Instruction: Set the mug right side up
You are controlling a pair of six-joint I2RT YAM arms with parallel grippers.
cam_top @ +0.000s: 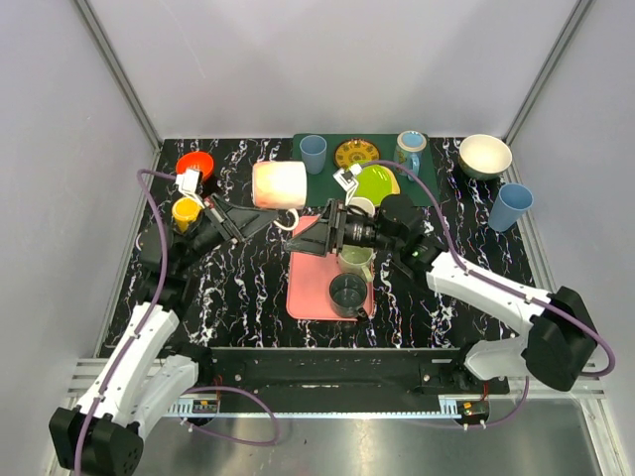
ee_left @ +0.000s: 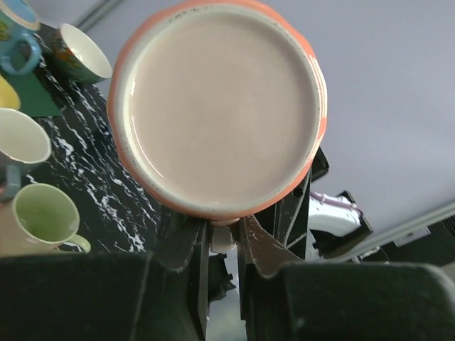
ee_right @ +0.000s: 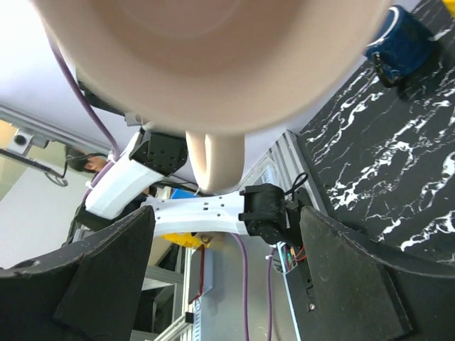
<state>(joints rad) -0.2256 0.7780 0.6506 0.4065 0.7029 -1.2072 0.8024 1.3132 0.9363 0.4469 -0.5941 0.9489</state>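
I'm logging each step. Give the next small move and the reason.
Probably close the right gripper on the handle of the mug. The mug is tipped sideways, held by the left gripper, base toward that wrist camera; the handle hangs between the right jaws, which stand wide open. A second hold should help turn it upright.

Pink tray [cam_top: 313,288] mid-table w/ dark cup [cam_top: 347,294] & pale green mug [cam_top: 355,260] on it. Green mat [cam_top: 422,188] at back: blue cup [cam_top: 313,153], patterned plate [cam_top: 356,154], lime plate [cam_top: 377,183], blue-handled mug [cam_top: 409,149]. Cream bowl [cam_top: 484,156] & 2nd blue cup [cam_top: 509,206] right of mat. Red bowl [cam_top: 195,165], yellow cup [cam_top: 186,211] far left.
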